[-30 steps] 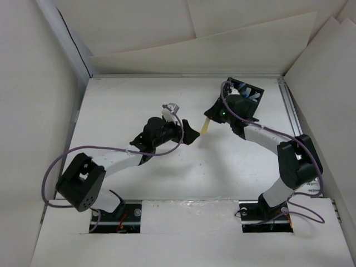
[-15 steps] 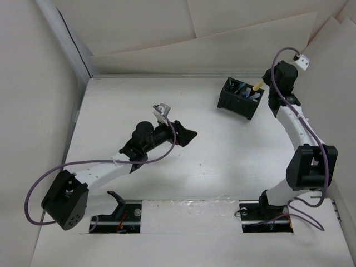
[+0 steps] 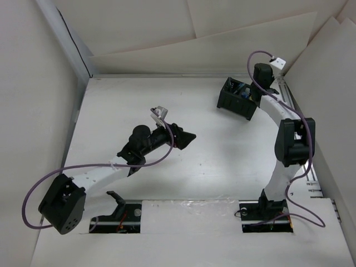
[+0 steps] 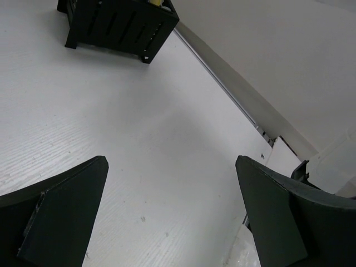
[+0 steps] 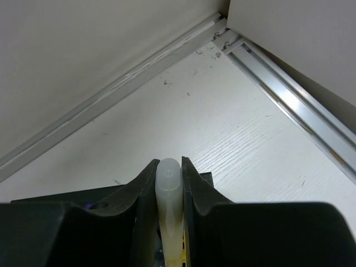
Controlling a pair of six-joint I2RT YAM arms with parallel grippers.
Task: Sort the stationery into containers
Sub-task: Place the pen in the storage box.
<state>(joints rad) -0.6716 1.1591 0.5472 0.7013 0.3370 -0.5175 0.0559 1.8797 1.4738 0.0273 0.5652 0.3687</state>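
Highlighter [image 5: 168,189], pale yellow with a smooth, rounded plastic end, stands clamped between the two fingers of the right gripper [image 5: 168,164]; the black fingers press flat against its sides, and its lower part runs out of sight below them. Beyond those fingertips lies the white table [image 5: 250,144], its surface finely grained like painted wood, with a ribbed aluminium rail [image 5: 289,78] along the far edge where the pale walls meet.

From above, the right gripper hangs at the far right corner over the black box [image 3: 238,99], a small squarish plastic organiser with blue ends [image 3: 243,93] poking out of it. The highlighter itself cannot be made out from there.

The left gripper [image 3: 186,136] hovers over mid-table with its wedge-shaped matte fingers [image 4: 61,217] spread wide and nothing between them. Its own camera shows what the overhead view does not: ahead of the fingers and off to their left, the box's side wall is cut with upright slots, and a sliver of yellow [image 4: 158,3] shows at its rim. A purple cable [image 3: 94,165] loops along the left arm.
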